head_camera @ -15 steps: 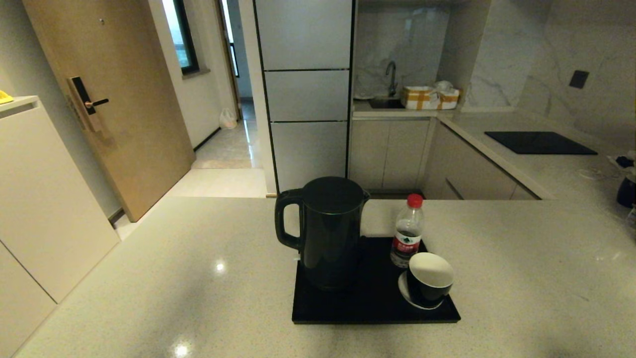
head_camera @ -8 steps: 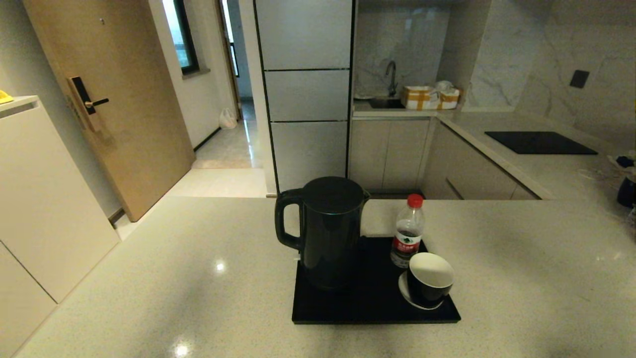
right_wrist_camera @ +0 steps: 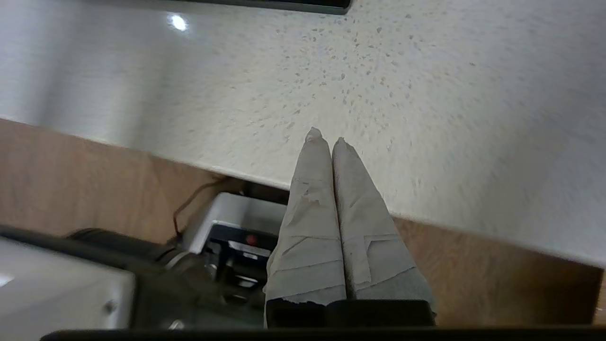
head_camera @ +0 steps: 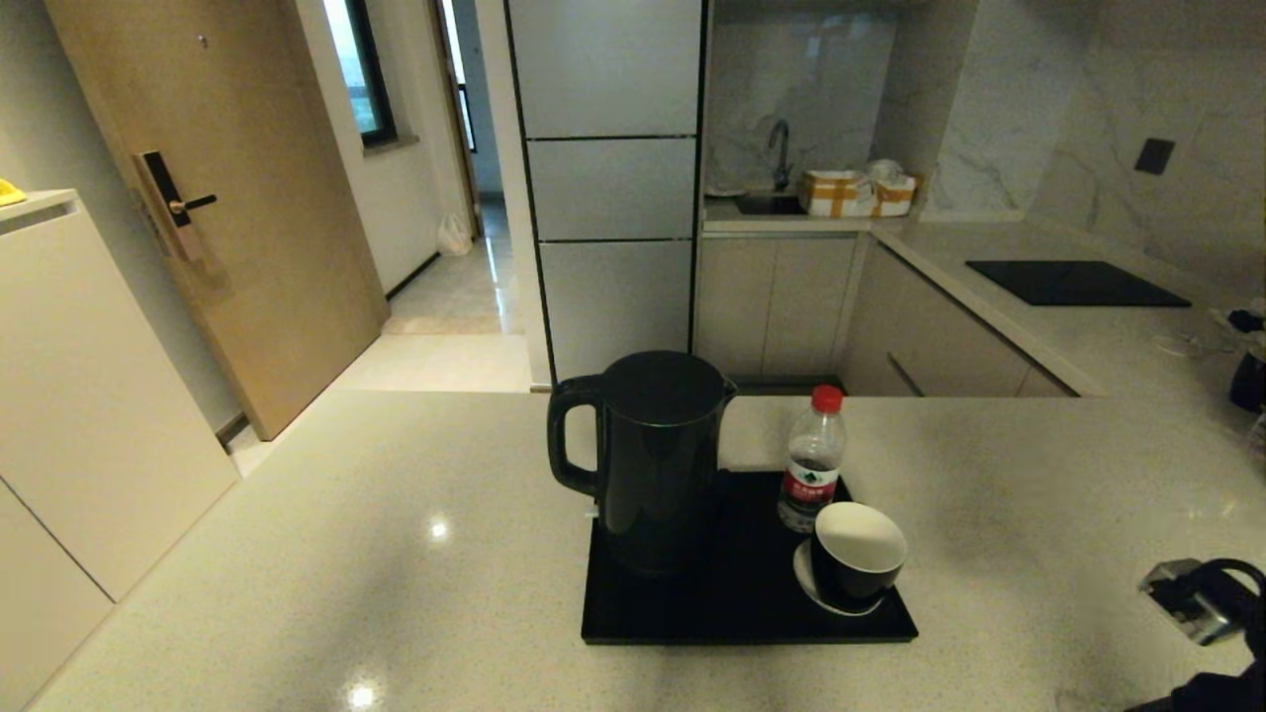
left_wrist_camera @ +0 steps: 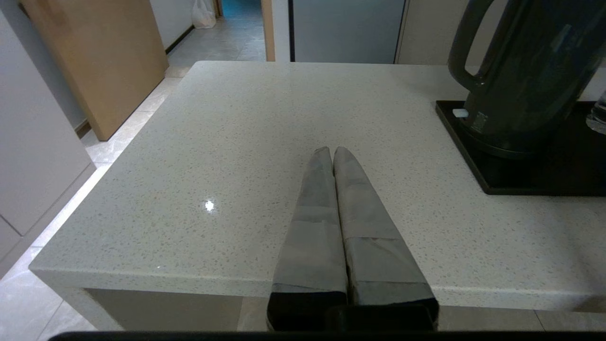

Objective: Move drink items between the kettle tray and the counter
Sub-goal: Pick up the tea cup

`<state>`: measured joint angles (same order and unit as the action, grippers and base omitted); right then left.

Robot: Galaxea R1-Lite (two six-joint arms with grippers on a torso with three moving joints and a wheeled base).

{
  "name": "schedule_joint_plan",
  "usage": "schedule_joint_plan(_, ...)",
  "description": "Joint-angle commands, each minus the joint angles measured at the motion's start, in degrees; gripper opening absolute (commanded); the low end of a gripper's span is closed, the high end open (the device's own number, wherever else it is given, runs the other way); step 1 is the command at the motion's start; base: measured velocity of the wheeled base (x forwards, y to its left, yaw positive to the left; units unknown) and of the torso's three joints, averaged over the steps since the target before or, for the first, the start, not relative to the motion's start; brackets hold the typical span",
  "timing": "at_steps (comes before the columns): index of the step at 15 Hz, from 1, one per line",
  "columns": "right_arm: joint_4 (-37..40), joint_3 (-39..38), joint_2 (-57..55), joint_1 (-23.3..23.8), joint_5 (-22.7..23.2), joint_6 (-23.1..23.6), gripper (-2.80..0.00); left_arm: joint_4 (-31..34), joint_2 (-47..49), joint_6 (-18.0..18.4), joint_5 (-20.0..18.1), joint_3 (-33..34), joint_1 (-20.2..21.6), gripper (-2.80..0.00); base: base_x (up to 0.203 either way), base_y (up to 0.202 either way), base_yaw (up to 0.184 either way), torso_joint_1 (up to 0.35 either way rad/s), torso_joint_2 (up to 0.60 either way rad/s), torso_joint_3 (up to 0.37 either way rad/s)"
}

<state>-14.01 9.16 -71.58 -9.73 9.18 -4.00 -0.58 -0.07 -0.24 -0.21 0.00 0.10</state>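
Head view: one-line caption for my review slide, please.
Kettle, bottle and cup on the tray; right arm at lower right.

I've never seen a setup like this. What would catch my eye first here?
Probably the tall black kettle, standing on a flat black tray in the middle of the pale speckled counter. Beside it on the tray stand a small bottle with a red cap and a black cup with a white inside. At the counter's near right edge part of the robot's right arm shows, its gripper shut and empty.
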Motion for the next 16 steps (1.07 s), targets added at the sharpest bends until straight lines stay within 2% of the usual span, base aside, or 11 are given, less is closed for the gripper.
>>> schedule_joint_plan(1, -13.1, -2.2, -15.5, -0.1, 0.0, 0.4, -2.80, 0.0, 0.0, 0.0, -0.1, 0.0, 0.0, -2.80, 0.000, 0.000, 0.000, 0.000, 0.00, 0.000)
schedule_joint_plan(3, -29.2, -5.3, -25.4, -1.2, -0.2, 0.5, -2.80, 0.0, 0.0, 0.0, 0.0, 0.0, 0.1, -2.80, 0.000, 0.000, 0.000, 0.000, 0.00, 0.000)
schedule_joint_plan(5, -41.3, -7.5, -35.1, -2.9, -1.0, 0.3, -2.80, 0.0, 0.0, 0.0, -0.1, 0.0, 0.1, -2.80, 0.000, 0.000, 0.000, 0.000, 0.00, 0.000)
schedule_joint_plan(6, -46.1, -8.4, -38.0, -3.8, -1.4, 0.2, 0.00, 0.0, 0.0, 0.0, -0.1, 0.0, 0.1, -2.80, 0.000, 0.000, 0.000, 0.000, 0.00, 0.000)
schedule_joint_plan(8, -54.4, -8.9, -44.1, -5.3, -1.9, -0.6, 0.00, 0.0, 0.0, 0.0, 0.0, 0.0, 0.0, -2.80, 0.000, 0.000, 0.000, 0.000, 0.00, 0.000)
schedule_joint_plan(10, -65.5, -9.1, -49.6, -8.6, -2.6, -3.3, 0.00, 0.0, 0.1, 0.0, -0.1, 0.0, 0.1, -2.80, 0.000, 0.000, 0.000, 0.000, 0.00, 0.000)
schedule_joint_plan(14, -66.9, -9.2, -50.2, -11.3, -3.2, -5.7, 0.00, 0.0, 0.1, 0.0, 0.0, 0.0, 0.1, -2.80, 0.000, 0.000, 0.000, 0.000, 0.00, 0.000)
schedule_joint_plan(16, -72.9, -9.2, -54.5, -14.6, -5.7, -8.4, 0.00, 0.0, 0.0, 0.0, 0.0, 0.0, 0.0, -2.80, 0.000, 0.000, 0.000, 0.000, 0.00, 0.000)
